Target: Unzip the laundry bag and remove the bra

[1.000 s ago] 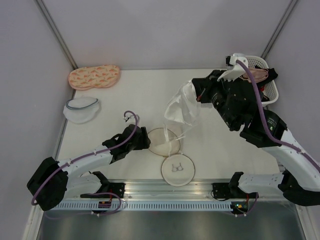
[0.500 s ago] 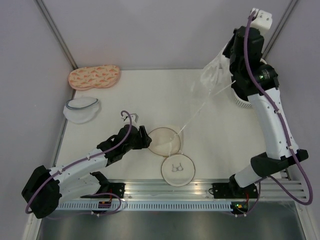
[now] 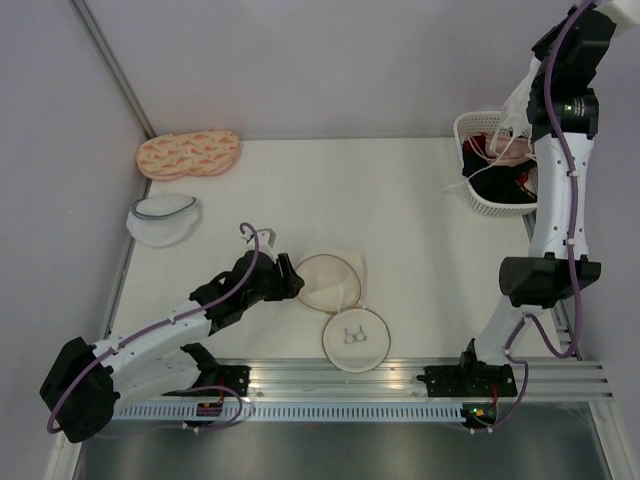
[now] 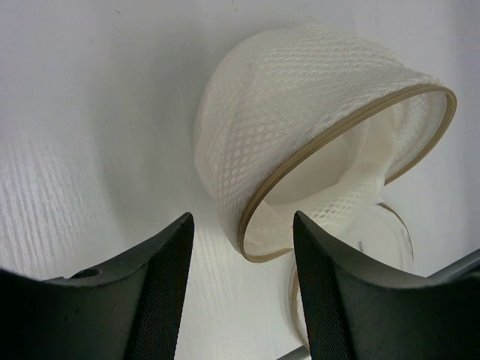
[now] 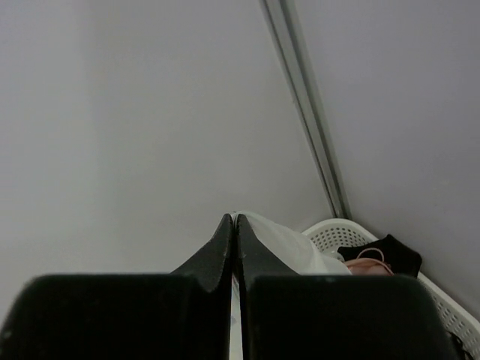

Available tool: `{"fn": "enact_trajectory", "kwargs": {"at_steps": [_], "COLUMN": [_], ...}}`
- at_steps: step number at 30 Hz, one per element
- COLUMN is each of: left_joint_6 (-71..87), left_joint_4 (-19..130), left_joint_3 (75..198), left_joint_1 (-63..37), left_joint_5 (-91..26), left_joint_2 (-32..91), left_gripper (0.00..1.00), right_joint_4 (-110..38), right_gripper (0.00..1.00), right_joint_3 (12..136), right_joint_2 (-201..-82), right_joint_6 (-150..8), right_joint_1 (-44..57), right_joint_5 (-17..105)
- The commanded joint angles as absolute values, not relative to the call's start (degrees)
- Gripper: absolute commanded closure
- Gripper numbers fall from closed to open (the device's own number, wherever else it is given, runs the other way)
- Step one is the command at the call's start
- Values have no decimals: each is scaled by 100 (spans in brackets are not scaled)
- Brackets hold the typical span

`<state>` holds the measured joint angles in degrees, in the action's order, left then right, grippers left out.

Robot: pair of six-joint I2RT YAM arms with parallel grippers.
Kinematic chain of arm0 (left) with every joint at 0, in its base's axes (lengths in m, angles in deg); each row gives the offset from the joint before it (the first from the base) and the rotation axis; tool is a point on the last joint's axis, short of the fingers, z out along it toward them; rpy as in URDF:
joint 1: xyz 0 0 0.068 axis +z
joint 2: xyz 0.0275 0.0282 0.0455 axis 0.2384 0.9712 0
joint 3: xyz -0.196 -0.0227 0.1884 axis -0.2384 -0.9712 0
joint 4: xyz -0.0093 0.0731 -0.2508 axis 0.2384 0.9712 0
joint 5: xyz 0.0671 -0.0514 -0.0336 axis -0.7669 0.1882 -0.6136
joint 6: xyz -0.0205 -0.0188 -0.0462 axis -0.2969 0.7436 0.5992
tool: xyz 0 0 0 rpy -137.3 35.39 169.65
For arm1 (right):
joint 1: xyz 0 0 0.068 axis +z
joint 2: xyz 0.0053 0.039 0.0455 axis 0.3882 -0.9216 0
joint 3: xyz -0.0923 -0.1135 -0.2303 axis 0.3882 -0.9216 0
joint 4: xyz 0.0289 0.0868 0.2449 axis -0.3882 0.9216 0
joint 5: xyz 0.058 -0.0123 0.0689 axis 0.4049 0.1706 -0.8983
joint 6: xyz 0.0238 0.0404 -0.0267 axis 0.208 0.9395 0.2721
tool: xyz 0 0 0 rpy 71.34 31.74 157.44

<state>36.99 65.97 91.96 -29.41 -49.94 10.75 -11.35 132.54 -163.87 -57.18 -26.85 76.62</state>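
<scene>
- Right gripper [image 5: 235,222], held high on its upright arm, is far off to the right of and beyond the laundry bag [image 3: 330,281]. Its two fingers are pressed together on white fabric of the bra [image 5: 279,247].
- Left gripper [image 4: 241,221] is held a little above the table [image 3: 400,200], just left of the laundry bag. Its fingers [image 4: 161,285] are spread wide apart and hold nothing, and the bag's mouth faces them.
- White plastic basket [image 3: 478,196] stands well to the right of the laundry bag, at the table's far right corner.
- Long peach patterned pouch [image 3: 188,153] lies well to the left of the laundry bag, against the back wall.
- The laundry bag lies unzipped in two joined halves. The domed mesh half gapes with its tan zip rim showing, and the flat round face with the small black bra symbol lies just nearer the arm bases. Nothing shows inside the opening.
- White mesh pouch with a grey-blue rim [image 3: 163,218] rests to the left of the laundry bag, at the table's left edge.
- The bra, well clear of the laundry bag, hangs from the right gripper, and its thin straps trail into the basket.
- Black garment [image 5: 384,253] and pink garment [image 5: 367,260] lie in the basket.
</scene>
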Motion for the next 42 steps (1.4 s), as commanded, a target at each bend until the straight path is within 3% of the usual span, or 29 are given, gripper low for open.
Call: {"fn": "enact_trajectory", "kwargs": {"at_steps": [1,7,20,34,42], "left_joint_6": [3892,4051,4297,4235,4376], "left_joint_4": [6668,6659,6572,6378,6001], "left_joint_3": [9096,8867,8498,8779,8744], "left_joint_1": [-2963,-2963,-2963,-2963,-2963], "left_joint_5": [-4838,-4829,-4750,-4689,-4557], "left_joint_2": [912,719,657,1316,1598], "left_gripper": [39,39,39,38,38], "right_joint_4": [-2164,-2884,-4282,-4441,-4230], "right_gripper": [99,100,100,100,99], "right_joint_3": [13640,14185,14098,14195,13475], "right_joint_2": [-16820,-17418,-17568,-18051,-18578], "right_joint_6": [-5379,-4983,-4087,-3516,-3331], "right_joint_1": [-3118,-3601,-4007,-4507,-4525], "right_joint_5": [7327,7169,6852,6466,5579]}}
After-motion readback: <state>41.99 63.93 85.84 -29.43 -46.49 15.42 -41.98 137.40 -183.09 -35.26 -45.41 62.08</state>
